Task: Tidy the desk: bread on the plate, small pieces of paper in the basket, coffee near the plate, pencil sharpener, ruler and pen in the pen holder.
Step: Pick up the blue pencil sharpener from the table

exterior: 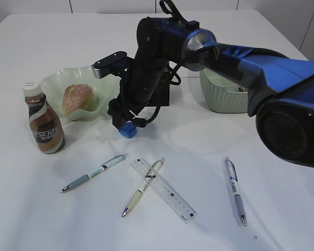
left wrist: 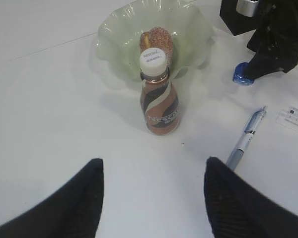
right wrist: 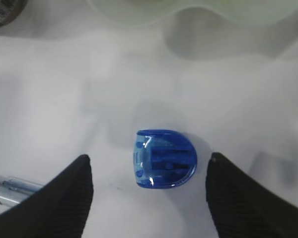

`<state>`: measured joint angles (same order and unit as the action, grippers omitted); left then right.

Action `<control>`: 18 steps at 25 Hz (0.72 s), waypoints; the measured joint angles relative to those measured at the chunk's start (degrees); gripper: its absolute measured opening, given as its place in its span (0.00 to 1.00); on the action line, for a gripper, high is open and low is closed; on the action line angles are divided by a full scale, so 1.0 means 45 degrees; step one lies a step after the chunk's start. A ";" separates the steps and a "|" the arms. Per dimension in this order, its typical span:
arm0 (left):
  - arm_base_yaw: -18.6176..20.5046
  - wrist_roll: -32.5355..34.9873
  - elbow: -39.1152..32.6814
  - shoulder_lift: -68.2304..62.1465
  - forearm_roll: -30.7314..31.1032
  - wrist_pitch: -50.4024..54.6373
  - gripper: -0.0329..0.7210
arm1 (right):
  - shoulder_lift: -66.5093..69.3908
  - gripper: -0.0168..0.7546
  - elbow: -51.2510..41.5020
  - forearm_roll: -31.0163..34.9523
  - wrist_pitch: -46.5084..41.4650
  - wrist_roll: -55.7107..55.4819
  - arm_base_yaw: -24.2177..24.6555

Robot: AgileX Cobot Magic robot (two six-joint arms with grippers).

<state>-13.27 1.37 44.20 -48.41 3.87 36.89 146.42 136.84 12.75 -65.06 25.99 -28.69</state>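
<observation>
Directly under the right gripper (right wrist: pixel 148 191): the blue pencil sharpener (right wrist: pixel 165 158), flat on the white table (exterior: pixel 36 209), centred in the gap between two dark fingers (right wrist: pixel 64 198); jaws spread wide, nothing held, neither pad touching the sharpener yet. Seen from the exterior view, same sharpener (exterior: pixel 127 129) at the tip of the right arm, just in front of the green plate (exterior: pixel 55 83) and right of the coffee bottle (exterior: pixel 43 125). Slightly wider than deep in the wrist view, rounded end toward the right finger, flat end toward the left one; so likely a short straight descent and a close across that width, no sideways shift needed. Clearly the nearer arm for this piece.

Left gripper (left wrist: pixel 154 198) likewise open and empty, hovering over bare table with the coffee bottle (left wrist: pixel 159 96) upright ahead of it, well clear of the fingers; bread (left wrist: pixel 159 42) already on the plate behind the bottle. Still loose on the table: three pens (exterior: pixel 93 173), one lying across the clear ruler (exterior: pixel 162 190). Dark pen holder (exterior: pixel 165 94) largely hidden behind the right arm; pale basket (exterior: pixel 222 97) to its right, contents too obscured to tell.
</observation>
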 joint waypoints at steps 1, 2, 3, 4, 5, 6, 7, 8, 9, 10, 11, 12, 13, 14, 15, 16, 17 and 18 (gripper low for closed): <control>0.0000 0.0000 0.0000 0.0000 0.0000 0.0000 0.64 | 0.0000 0.74 0.0000 -0.0052 0.0104 0.0000 0.0000; 0.0000 0.0000 0.0000 0.0000 0.0000 0.0000 0.64 | 0.0000 0.74 0.0000 -0.0129 0.0213 0.0000 0.0000; 0.0000 0.0000 0.0000 0.0000 0.0000 0.0000 0.64 | 0.0000 0.74 0.0000 -0.0159 0.0253 0.0000 0.0000; 0.0000 0.0000 0.0000 0.0000 0.0000 0.0000 0.64 | 0.0000 0.74 0.0000 -0.0190 0.0305 0.0000 0.0000; 0.0000 0.0000 0.0000 0.0000 0.0000 0.0000 0.64 | 0.0000 0.74 0.0000 -0.0207 0.0306 0.0000 0.0000; 0.0000 0.0000 0.0000 0.0000 0.0000 0.0000 0.64 | 0.0000 0.74 0.0000 -0.0243 0.0358 0.0000 0.0000; 0.0000 0.0000 0.0000 0.0000 0.0000 0.0000 0.64 | 0.0000 0.74 0.0000 -0.0243 0.0358 0.0000 0.0000; 0.0000 0.0000 0.0000 0.0000 0.0000 0.0000 0.64 | 0.0053 0.74 0.0000 -0.0252 0.0384 0.0000 0.0000; 0.0000 0.0000 0.0000 0.0000 0.0000 0.0000 0.64 | 0.0112 0.74 0.0000 -0.0272 0.0414 0.0000 0.0000; 0.0000 0.0000 0.0000 0.0000 0.0000 0.0000 0.64 | 0.0108 0.74 0.0000 -0.0272 0.0411 0.0000 0.0000; 0.0000 0.0000 0.0000 0.0000 0.0000 0.0000 0.64 | 0.0189 0.74 0.0000 -0.0272 0.0411 0.0000 0.0000; 0.0000 0.0000 0.0000 0.0000 -0.0012 0.0000 0.64 | 0.0240 0.74 0.0000 -0.0272 0.0463 0.0000 0.0000; 0.0000 0.0000 0.0000 0.0000 -0.0012 0.0000 0.64 | 0.0265 0.74 0.0000 -0.0272 0.0495 0.0000 0.0000; 0.0000 0.0000 0.0000 0.0000 -0.0012 0.0000 0.64 | 0.0267 0.74 0.0000 -0.0281 0.0546 0.0000 0.0000; 0.0000 0.0000 0.0000 0.0000 -0.0012 0.0000 0.64 | 0.0267 0.74 0.0000 -0.0301 0.0573 0.0000 0.0000; 0.0000 0.0000 0.0000 0.0000 -0.0012 0.0000 0.64 | 0.0267 0.74 0.0000 -0.0301 0.0593 0.0000 0.0000; 0.0000 0.0000 0.0000 0.0000 -0.0012 0.0000 0.64 | 0.0267 0.74 0.0000 -0.0310 0.0635 0.0000 0.0000; 0.0000 0.0000 0.0000 0.0000 -0.0012 0.0000 0.64 | 0.0279 0.74 0.0000 -0.0330 0.0657 0.0000 0.0000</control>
<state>-13.27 1.37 44.20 -48.41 3.82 36.89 147.68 136.84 11.26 -62.10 25.99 -28.69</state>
